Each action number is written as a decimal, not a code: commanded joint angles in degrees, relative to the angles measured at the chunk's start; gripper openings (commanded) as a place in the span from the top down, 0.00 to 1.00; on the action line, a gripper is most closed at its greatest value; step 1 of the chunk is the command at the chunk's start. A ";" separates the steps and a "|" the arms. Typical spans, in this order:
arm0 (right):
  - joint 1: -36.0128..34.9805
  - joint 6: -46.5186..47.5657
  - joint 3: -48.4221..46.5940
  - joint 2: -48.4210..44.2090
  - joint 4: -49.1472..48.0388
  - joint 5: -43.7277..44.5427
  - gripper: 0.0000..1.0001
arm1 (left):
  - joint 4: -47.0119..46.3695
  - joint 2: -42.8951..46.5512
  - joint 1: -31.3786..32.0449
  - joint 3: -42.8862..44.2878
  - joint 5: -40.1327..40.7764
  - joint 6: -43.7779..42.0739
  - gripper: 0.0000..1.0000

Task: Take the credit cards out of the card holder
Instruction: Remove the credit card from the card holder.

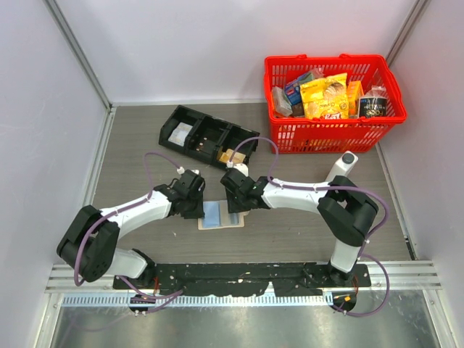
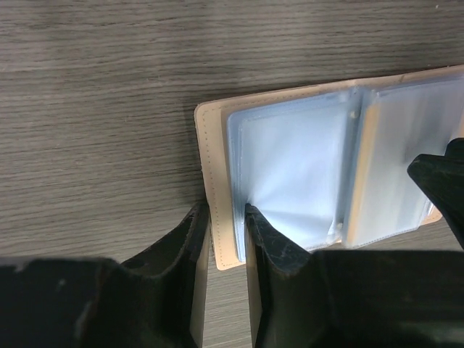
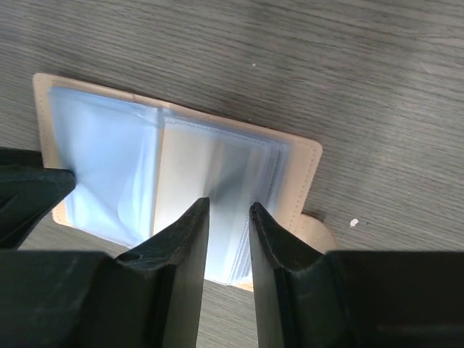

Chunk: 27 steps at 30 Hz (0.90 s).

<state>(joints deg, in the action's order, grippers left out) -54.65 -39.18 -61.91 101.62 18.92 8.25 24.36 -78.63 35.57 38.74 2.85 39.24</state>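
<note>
The card holder (image 1: 221, 215) lies open and flat on the table between my two grippers, tan cover down and pale blue clear sleeves up. My left gripper (image 2: 223, 206) stands astride the holder's left edge (image 2: 214, 145): one finger outside the tan rim, the other pressing on the blue sleeve, which puckers there. My right gripper (image 3: 229, 203) hovers narrowly open over the right-hand stack of sleeves (image 3: 217, 167), nothing pinched between its tips. The tan cover shows through a sleeve. The closing tab (image 3: 319, 232) sticks out on the right.
A black three-compartment tray (image 1: 206, 134) with flat packets sits behind the grippers. A red basket (image 1: 333, 101) full of groceries stands at the back right. White walls close in the table left, right and behind.
</note>
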 commanded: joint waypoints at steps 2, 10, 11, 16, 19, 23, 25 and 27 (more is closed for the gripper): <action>-1.16 0.33 -3.92 -0.99 -0.46 -1.04 0.67 | -3.18 -0.21 0.37 -0.33 -2.59 1.18 0.75; -1.86 2.00 -5.85 -2.66 -3.70 -6.48 0.67 | -4.49 0.23 0.29 -1.12 -4.69 2.15 0.76; -2.03 2.09 -6.03 -2.57 -4.06 -7.19 0.67 | -4.76 0.14 0.29 -1.30 -4.87 2.33 0.76; -1.95 1.13 -7.35 -2.40 2.58 2.17 0.61 | -5.02 0.14 0.29 -1.65 -4.96 2.77 0.76; -1.95 -0.46 -7.00 -2.04 6.91 8.08 0.56 | -5.02 0.23 0.29 -1.74 -4.87 2.94 0.77; -1.42 -3.44 -4.01 -2.39 7.72 9.59 0.51 | -5.11 0.32 0.29 -1.83 -4.96 3.03 0.77; -1.25 -3.71 -3.13 -2.13 7.54 9.24 0.50 | -5.29 0.32 0.29 -2.00 -5.14 3.12 0.77; -0.98 -3.71 -2.69 -1.52 6.84 8.45 0.50 | -5.46 0.32 0.29 -2.09 -5.31 3.21 0.77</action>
<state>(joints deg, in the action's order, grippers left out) -56.01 -40.75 -65.56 101.60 25.26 14.15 20.49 -78.63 35.64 37.39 -1.50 41.82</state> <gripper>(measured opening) 0.498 0.230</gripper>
